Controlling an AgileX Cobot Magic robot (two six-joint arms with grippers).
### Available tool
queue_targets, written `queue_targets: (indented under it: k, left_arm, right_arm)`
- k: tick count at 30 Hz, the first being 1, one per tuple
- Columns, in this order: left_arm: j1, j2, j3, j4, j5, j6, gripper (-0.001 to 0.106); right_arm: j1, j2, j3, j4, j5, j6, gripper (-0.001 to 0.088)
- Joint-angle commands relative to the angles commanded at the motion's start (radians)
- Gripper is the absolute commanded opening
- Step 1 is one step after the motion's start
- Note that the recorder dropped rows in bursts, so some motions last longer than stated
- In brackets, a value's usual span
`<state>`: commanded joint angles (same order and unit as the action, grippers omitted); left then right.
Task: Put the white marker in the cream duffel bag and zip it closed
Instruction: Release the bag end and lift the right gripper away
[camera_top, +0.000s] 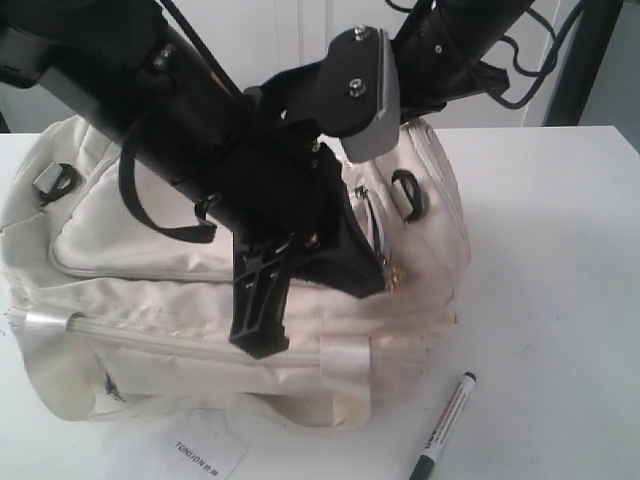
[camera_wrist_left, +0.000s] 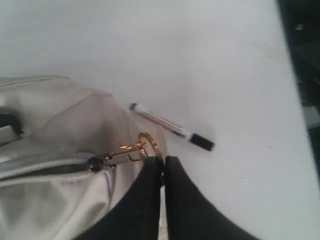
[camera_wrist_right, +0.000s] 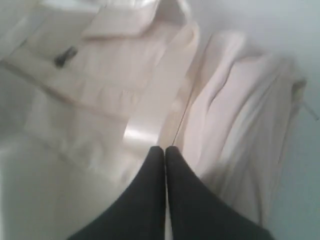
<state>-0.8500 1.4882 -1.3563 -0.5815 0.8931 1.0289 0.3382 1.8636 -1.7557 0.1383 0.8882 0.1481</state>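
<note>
The cream duffel bag (camera_top: 150, 270) lies on the white table. Beside its right end, on the table outside the bag, lies the white marker (camera_top: 443, 425) (camera_wrist_left: 170, 126). My left gripper (camera_top: 385, 278) (camera_wrist_left: 163, 159) is shut on the gold ring of the zip pull (camera_wrist_left: 148, 141) at that end. Behind the slider (camera_wrist_left: 95, 162), the two rows of zip teeth stand slightly apart with dark between them. My right gripper (camera_top: 258, 345) (camera_wrist_right: 164, 148) is shut, its tips at the top of the bag's back right end by a cream webbing handle (camera_wrist_right: 145, 125). It pinches the bag's cream fabric between its fingers.
A white printed tag (camera_top: 205, 455) lies by the table's front edge under the bag. Black strap clips (camera_top: 408, 195) (camera_top: 55, 180) sit at the bag's two ends. Both arms cross above the bag. A dark area (camera_wrist_left: 300, 50) lies past the table's edge.
</note>
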Motion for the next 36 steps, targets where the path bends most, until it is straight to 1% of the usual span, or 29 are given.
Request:
queue_targets:
  k: [2, 6, 11, 13, 15, 17, 19, 21, 24, 26, 29, 31, 34, 36]
  left_arm:
    - [0.0, 0.0, 0.0, 0.0, 0.002, 0.0, 0.0]
    - [0.0, 0.0, 0.0, 0.004, -0.076, 0.0, 0.0]
    - [0.0, 0.002, 0.0, 0.083, -0.246, -0.014, 0.0]
    - [0.0, 0.002, 0.0, 0.118, -0.332, -0.036, 0.0]
    - [0.0, 0.002, 0.0, 0.146, -0.397, -0.043, 0.0]
    - [0.0, 0.002, 0.0, 0.173, -0.46, -0.043, 0.0]
    - [0.0, 0.002, 0.0, 0.193, -0.498, -0.043, 0.0]
    - [0.0, 0.002, 0.0, 0.193, -0.507, -0.061, 0.0]
    - [0.0, 0.002, 0.0, 0.193, -0.468, -0.072, 0.0]
    - [0.0, 0.002, 0.0, 0.193, -0.433, -0.072, 0.0]
    - [0.0, 0.002, 0.0, 0.197, -0.394, -0.072, 0.0]
    - [0.0, 0.002, 0.0, 0.197, -0.382, -0.072, 0.0]
    - [0.0, 0.002, 0.0, 0.197, -0.378, -0.072, 0.0]
    - [0.0, 0.002, 0.0, 0.197, -0.378, -0.072, 0.0]
  right_arm:
    - [-0.002, 0.0, 0.0, 0.0, 0.002, 0.006, 0.0]
    - [-0.002, 0.0, 0.0, 0.0, 0.002, 0.006, 0.0]
    - [-0.002, -0.016, -0.027, -0.006, 0.029, -0.023, 0.0011]
    - [-0.002, -0.031, -0.041, -0.008, 0.033, -0.041, 0.0051]
    - [-0.006, -0.051, -0.059, -0.008, 0.047, -0.063, 0.0114]
    - [-0.02, -0.073, -0.075, 0.008, 0.073, -0.065, 0.0195]
    - [-0.046, -0.093, -0.085, 0.048, 0.124, -0.089, 0.0261]
    - [-0.072, -0.106, -0.085, 0.108, 0.206, -0.127, 0.0318]
    - [-0.083, -0.105, -0.076, 0.132, 0.326, -0.148, 0.0396]
    - [-0.08, -0.105, -0.047, 0.134, 0.333, -0.148, 0.0447]
    - [-0.078, -0.103, 0.041, 0.161, 0.333, -0.142, 0.058]
    - [-0.078, -0.103, 0.076, 0.173, 0.32, -0.148, 0.0626]
    - [-0.078, -0.081, 0.085, 0.174, 0.305, -0.148, 0.0621]
    - [-0.078, -0.052, 0.085, 0.176, 0.284, -0.148, 0.0574]
